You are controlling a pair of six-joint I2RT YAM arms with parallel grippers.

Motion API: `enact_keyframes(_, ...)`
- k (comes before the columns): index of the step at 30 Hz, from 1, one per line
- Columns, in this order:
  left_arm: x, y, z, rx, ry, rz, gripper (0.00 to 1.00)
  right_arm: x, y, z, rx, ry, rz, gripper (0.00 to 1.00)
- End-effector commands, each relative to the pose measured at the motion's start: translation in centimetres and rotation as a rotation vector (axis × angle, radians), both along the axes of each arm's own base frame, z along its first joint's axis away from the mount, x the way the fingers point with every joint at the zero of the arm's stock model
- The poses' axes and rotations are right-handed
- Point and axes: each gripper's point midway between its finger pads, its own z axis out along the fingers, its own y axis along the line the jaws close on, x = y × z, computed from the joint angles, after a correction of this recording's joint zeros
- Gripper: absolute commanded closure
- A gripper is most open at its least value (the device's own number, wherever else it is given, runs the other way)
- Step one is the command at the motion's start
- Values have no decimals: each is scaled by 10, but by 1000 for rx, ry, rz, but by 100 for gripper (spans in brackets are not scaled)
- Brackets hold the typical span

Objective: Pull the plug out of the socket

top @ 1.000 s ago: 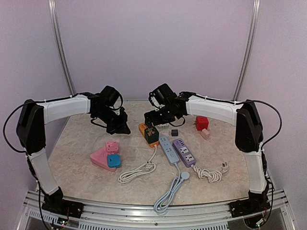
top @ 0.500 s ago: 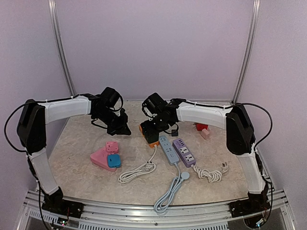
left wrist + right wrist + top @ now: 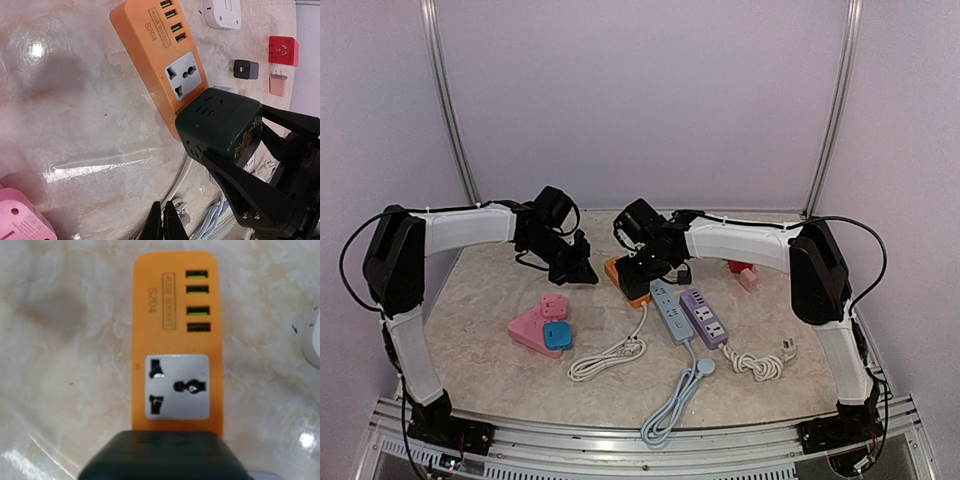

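Note:
An orange socket strip (image 3: 620, 275) lies on the table centre, also in the left wrist view (image 3: 160, 55) and the right wrist view (image 3: 175, 335). A dark green plug (image 3: 642, 280) sits in its near end (image 3: 220, 125) (image 3: 165, 457). My right gripper (image 3: 645, 265) is shut on the plug; its black fingers (image 3: 250, 190) press both sides. Its own fingers do not show in the right wrist view. My left gripper (image 3: 578, 270) is shut and empty, tips (image 3: 163, 222) over bare table just left of the strip.
A blue strip (image 3: 672, 312) and a purple strip (image 3: 705, 318) lie right of the orange one, with white cables (image 3: 605, 358) in front. A pink triangular socket (image 3: 530, 330) holding a blue plug (image 3: 557, 336) sits front left. Red (image 3: 740, 263) and pink (image 3: 749, 280) adapters lie back right.
My right gripper has moved left and down onto the green plug and closed round it. My left gripper has edged right toward the orange strip.

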Motion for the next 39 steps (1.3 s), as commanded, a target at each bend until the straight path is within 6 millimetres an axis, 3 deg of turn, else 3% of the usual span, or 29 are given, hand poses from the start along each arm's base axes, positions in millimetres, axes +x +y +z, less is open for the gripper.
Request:
enact_keyframes(1,8,-5,-9,-46,23,14,97,-33,-4,-9,-48,57,44,71)
enact_keyframes(11,17,-16,-27,-87,51,23,97,-89,2,-15,-29,145,96,73)
enact_keyframes(15,19,-24,-37,-86,63,9,97,-103,3,-19,-27,166,98,73)
enact_keyframes(23,11,-34,-63,-56,97,-8,99,-103,2,-19,-19,164,77,73)
enact_keyframes(30,4,-23,-81,25,114,-2,100,-101,4,-19,-23,160,79,74)
enact_keyframes(39,-22,-1,-113,202,155,-23,100,-92,7,-12,-24,127,54,74)
